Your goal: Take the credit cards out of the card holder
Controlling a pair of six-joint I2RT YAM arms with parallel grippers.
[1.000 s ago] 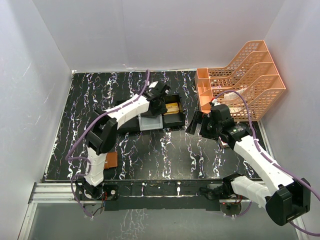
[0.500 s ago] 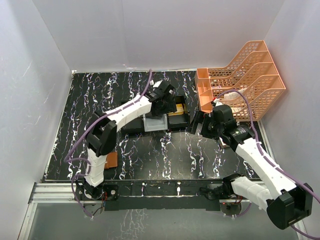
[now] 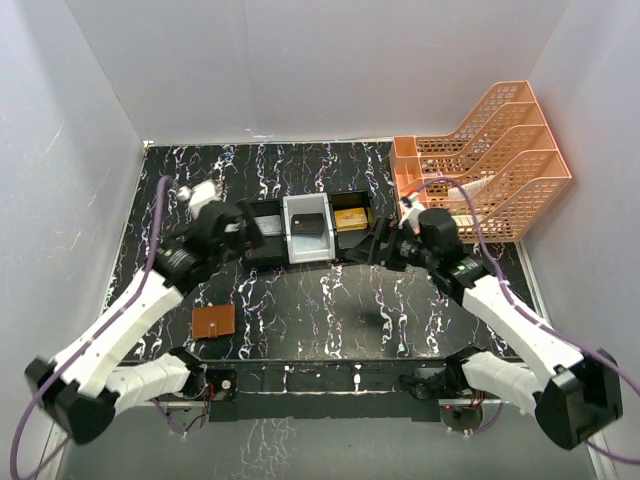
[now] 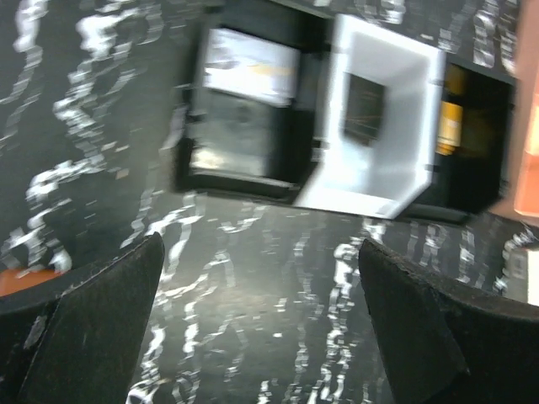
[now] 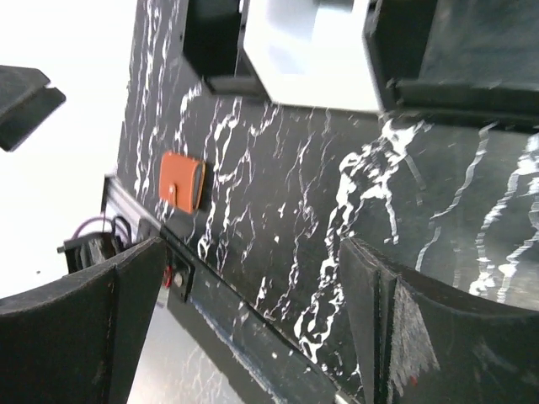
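Spread like the right gripper [image 5: 244,286], the left gripper [image 4: 261,290] has been withdrawn leftward. The card holder [image 3: 213,321] is left unopened, lower left.

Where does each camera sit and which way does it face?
Top external: above and behind, looking down on the table, both arms in view.
Left wrist: looks down at the compartment tray, own open jaws at lower corners.
Right wrist: looks over the table at the card holder, own open jaws at bottom.
All three show the tray.
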